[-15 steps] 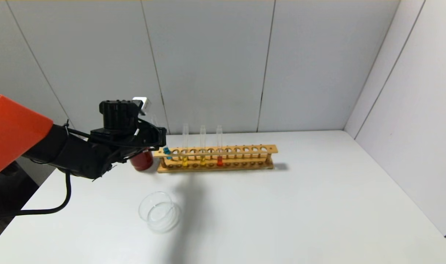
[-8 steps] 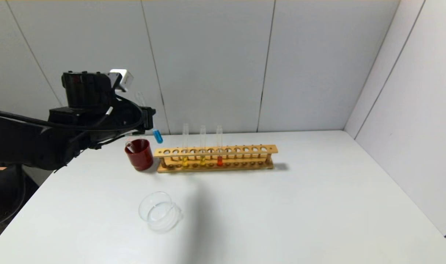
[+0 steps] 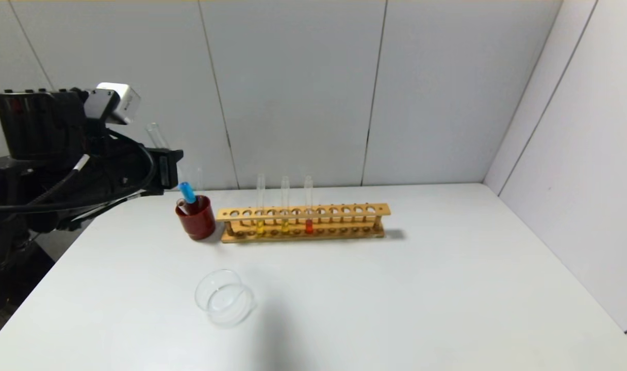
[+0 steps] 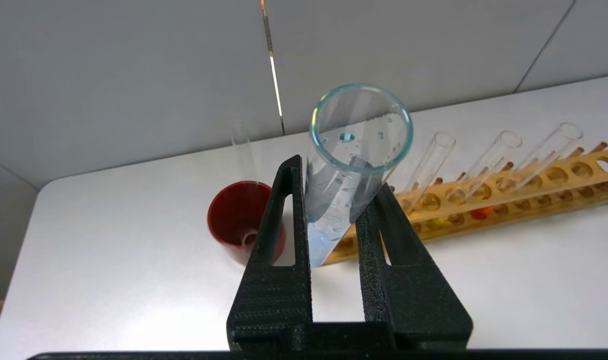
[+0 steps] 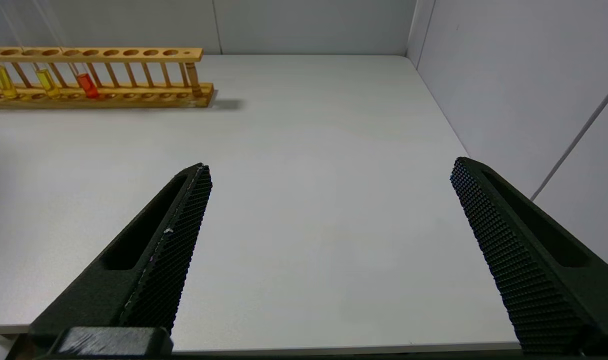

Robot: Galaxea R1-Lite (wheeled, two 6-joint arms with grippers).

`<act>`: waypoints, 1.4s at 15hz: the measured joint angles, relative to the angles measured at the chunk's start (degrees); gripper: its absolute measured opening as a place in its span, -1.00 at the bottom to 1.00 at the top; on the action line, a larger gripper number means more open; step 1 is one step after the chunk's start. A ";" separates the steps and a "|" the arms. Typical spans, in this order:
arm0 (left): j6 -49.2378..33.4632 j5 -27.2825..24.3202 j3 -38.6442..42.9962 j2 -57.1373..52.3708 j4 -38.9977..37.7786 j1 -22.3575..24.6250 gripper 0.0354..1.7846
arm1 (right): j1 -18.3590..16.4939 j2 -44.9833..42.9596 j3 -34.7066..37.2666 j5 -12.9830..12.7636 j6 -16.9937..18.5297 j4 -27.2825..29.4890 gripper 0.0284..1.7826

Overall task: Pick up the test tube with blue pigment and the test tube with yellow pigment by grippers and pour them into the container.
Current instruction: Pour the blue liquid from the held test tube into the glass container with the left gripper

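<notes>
My left gripper (image 3: 170,167) is shut on the test tube with blue pigment (image 3: 185,191) and holds it tilted in the air, its blue bottom just above the red cup in the head view. In the left wrist view the jaws of this gripper (image 4: 336,175) clamp the tube (image 4: 334,200) mid-length, with its open mouth toward the camera. Two tubes with yellow pigment (image 3: 260,225) (image 3: 284,224) stand in the wooden rack (image 3: 344,210). The clear glass container (image 3: 224,298) sits on the table, nearer me than the rack. My right gripper (image 5: 331,165) is open and empty over bare table.
A dark red cup (image 3: 197,221) with an empty clear tube in it stands at the rack's left end. A tube with red-orange liquid (image 3: 309,225) stands beside the yellow ones. Grey walls close the back and right of the white table (image 3: 422,299).
My left gripper has lifted the blue tube out of the rack's left end and carried it up and to the left. The tube's bottom now hangs in front of the red cup.
</notes>
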 joint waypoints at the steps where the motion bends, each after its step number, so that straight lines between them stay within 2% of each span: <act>1: 0.02 0.09 1.01 -1.93 0.17 -0.01 -0.68 | 0.00 0.00 0.00 -0.02 0.00 0.00 0.96; 5: -0.02 0.52 5.56 -9.62 0.59 -0.04 -0.68 | 0.00 0.00 0.00 0.00 0.00 0.00 0.96; 9: 0.94 4.45 11.70 -15.56 0.72 0.18 -0.68 | 0.00 0.00 0.00 -0.02 0.02 0.00 0.96; 11: 2.45 4.47 14.52 -17.83 0.66 0.24 -0.68 | 0.00 0.00 0.00 0.00 0.00 0.00 0.96; 16: 9.40 4.24 21.52 -19.99 -0.09 0.29 -0.68 | 0.00 0.00 0.00 0.00 0.00 0.00 0.96; 21: 20.04 2.24 27.06 -19.87 -0.05 0.29 -0.68 | 0.00 0.00 0.00 -0.02 0.00 0.02 0.96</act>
